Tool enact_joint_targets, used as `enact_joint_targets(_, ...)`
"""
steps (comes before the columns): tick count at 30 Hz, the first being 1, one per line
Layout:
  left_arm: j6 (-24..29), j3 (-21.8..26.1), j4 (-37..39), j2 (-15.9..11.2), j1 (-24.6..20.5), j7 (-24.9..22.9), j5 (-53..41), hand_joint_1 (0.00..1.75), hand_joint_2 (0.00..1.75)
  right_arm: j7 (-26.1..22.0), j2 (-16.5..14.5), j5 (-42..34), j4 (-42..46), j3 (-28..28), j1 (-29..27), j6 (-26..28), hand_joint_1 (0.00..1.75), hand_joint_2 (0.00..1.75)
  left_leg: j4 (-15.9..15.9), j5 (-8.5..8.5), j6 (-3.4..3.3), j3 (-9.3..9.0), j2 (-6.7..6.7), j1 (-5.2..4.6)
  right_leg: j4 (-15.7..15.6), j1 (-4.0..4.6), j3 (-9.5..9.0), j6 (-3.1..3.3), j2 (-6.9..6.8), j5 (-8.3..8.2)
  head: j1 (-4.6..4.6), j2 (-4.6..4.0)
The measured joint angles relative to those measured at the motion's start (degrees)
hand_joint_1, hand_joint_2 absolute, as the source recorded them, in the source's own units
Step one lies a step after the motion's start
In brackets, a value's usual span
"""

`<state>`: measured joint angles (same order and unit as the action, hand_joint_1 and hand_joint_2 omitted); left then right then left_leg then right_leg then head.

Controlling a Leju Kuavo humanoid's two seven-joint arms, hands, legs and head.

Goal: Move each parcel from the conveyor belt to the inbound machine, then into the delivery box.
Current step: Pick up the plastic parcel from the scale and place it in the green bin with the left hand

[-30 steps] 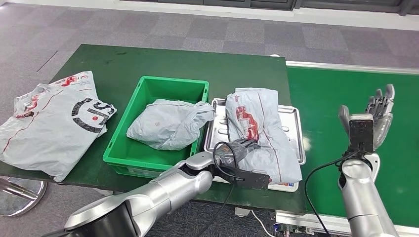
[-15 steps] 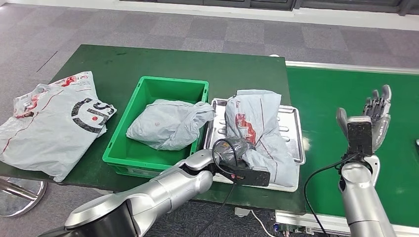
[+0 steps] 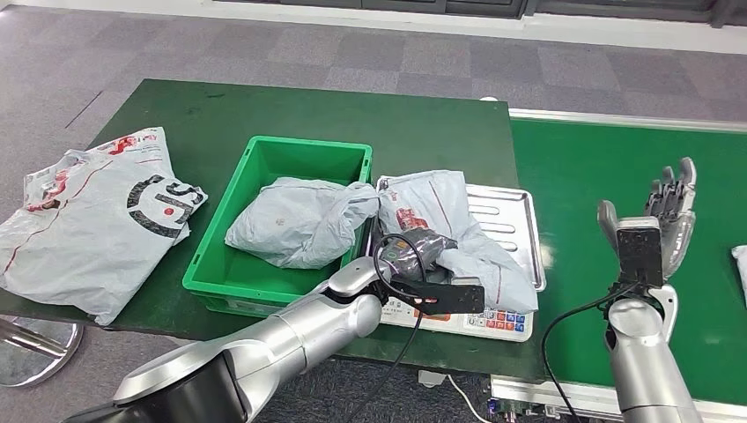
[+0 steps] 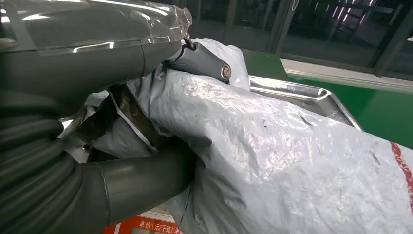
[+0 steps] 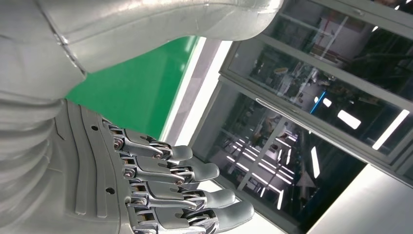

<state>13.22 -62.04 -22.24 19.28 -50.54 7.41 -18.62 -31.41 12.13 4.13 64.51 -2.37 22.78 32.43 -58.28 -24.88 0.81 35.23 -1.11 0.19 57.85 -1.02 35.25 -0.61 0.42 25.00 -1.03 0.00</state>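
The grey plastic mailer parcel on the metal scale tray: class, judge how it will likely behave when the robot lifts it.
The grey plastic mailer parcel looks floppy: it creases around the left hand gripping it, so free ends will probably sag. Its glossy, wrinkled film seems slippery, so it may slide in the grasp. It looks soft and unlikely to roll off the metal scale tray.
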Motion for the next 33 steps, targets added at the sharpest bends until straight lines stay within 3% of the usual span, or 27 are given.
enact_joint_targets(3,0.24,0.43,-0.21,0.01,-0.04,0.79,0.72,1.75,1.75,0.02,0.0,-0.01,0.15,0.23,-0.13,-0.01,0.0,1.75,0.0,0.0,0.0,0.0,0.0,0.0,0.0,0.0,0.01,0.0,0.0,0.0,0.0,0.0)
enact_joint_targets(5,0.64,1.91,-1.19,0.01,-0.23,4.37,4.68,1.75,1.75,0.18,0.0,-0.21,0.63,0.68,-0.75,-0.05,0.0,1.75,-0.01,0.01,0.0,0.03,-0.04,0.01,0.0,0.01,0.03,0.0,-0.04,0.0,0.0,0.0)
enact_joint_targets(7,0.45,5.58,-3.7,-0.03,-1.13,8.19,10.09,1.75,1.75,0.49,0.0,-0.49,1.46,1.15,-1.88,-0.38,0.0,1.75,-0.01,0.02,0.0,0.06,-0.09,0.01,0.0,0.01,0.04,0.0,-0.08,0.0,0.0,0.0)
enact_joint_targets(9,0.25,10.07,-6.79,-0.11,-2.8,8.92,11.88,1.75,1.75,0.66,0.0,-0.66,2.08,1.64,-2.98,-0.93,0.0,1.75,0.0,0.02,0.0,0.08,-0.09,0.01,0.0,0.01,0.04,0.0,-0.09,0.0,0.0,0.0)
enact_joint_targets(16,4.04,20.39,-12.26,-0.25,-6.55,9.21,4.04,1.75,1.75,-0.16,-0.01,-0.74,2.33,2.5,-3.35,-1.92,0.0,1.75,0.0,0.02,0.0,0.09,-0.04,0.01,0.0,0.01,0.04,0.01,-0.05,-0.01,0.0,0.0)
enact_joint_targets(26,9.56,27.12,-11.86,-0.95,-8.28,10.22,-2.68,1.75,1.75,-0.4,-0.05,-1.52,2.36,3.07,-3.07,-2.42,0.0,1.75,0.0,0.03,0.01,0.09,-0.07,0.01,0.01,0.01,0.04,0.01,-0.06,-0.01,0.0,0.0)
enact_joint_targets(30,18.61,28.12,-10.79,-2.43,-9.15,6.83,-10.47,1.75,1.75,0.16,-0.36,-1.02,2.68,3.54,-3.61,-2.66,0.0,1.75,0.01,0.03,0.01,0.12,-0.04,0.01,0.01,0.01,0.04,0.01,-0.05,-0.01,0.0,0.0)
enact_joint_targets(33,25.41,28.19,-8.82,-4.6,-10.38,-1.72,-22.61,1.75,1.75,0.99,-0.74,-0.19,2.78,3.55,-3.36,-2.51,0.0,1.75,0.03,0.04,0.03,0.09,-0.03,0.02,0.03,0.02,0.04,0.01,-0.03,-0.01,0.0,0.0)
